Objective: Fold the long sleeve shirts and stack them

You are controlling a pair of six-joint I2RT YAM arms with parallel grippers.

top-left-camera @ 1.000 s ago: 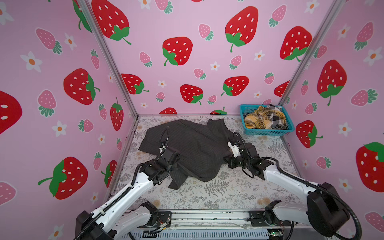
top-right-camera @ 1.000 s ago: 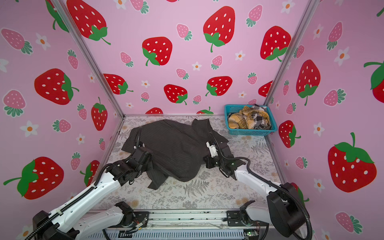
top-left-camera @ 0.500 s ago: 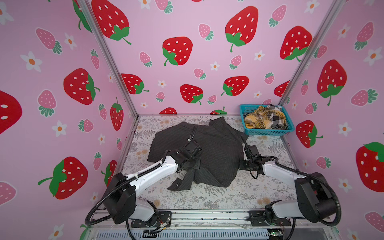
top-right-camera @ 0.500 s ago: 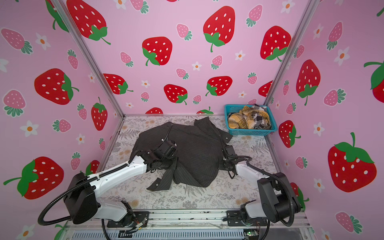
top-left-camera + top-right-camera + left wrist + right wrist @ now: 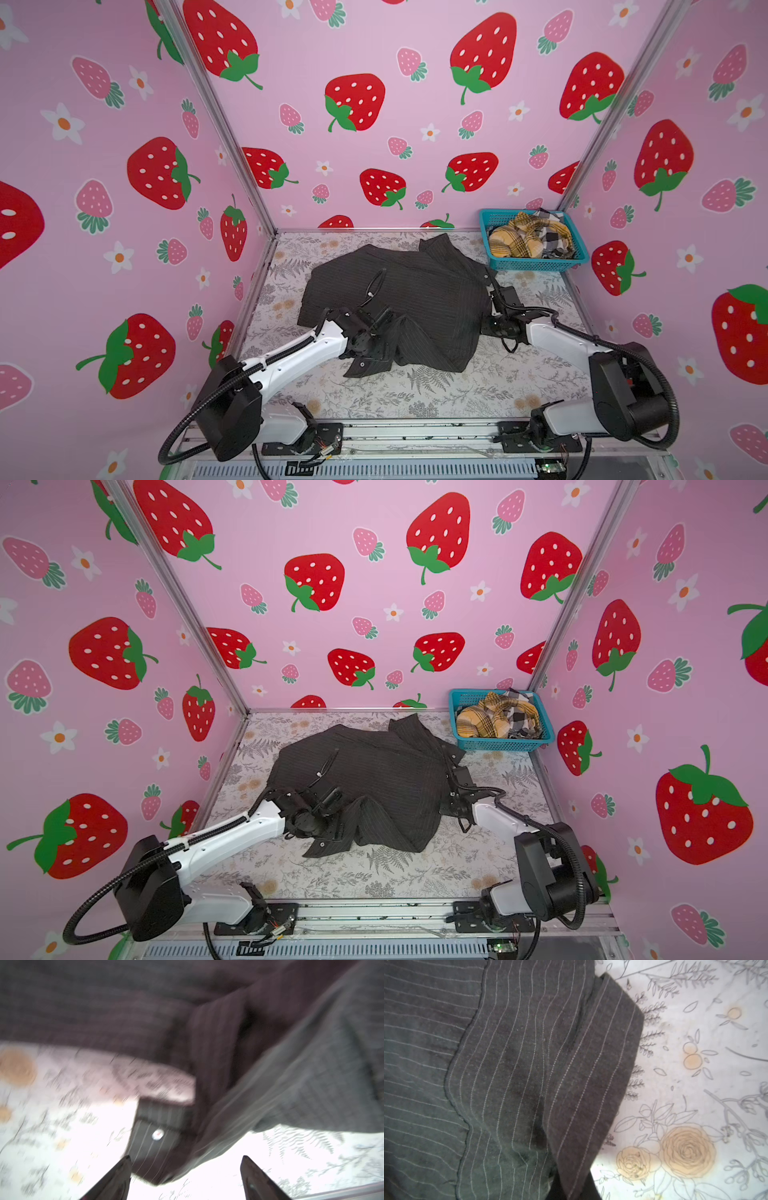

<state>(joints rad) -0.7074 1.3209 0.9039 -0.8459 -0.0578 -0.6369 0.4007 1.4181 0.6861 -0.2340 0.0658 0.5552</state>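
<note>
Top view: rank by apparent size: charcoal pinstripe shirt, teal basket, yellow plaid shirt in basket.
1. charcoal pinstripe shirt, largest by far.
2. teal basket, farther back, still clearly smaller.
3. yellow plaid shirt, bunched inside the basket.

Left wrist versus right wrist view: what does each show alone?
Left wrist only: the left gripper, jaws apart, and a cuff with a pale button, blurred. Right wrist only: sharp pinstripes, a folded band of cloth, yellow printed roses. Both: the dark pinstriped shirt on the floral table cover.
</note>
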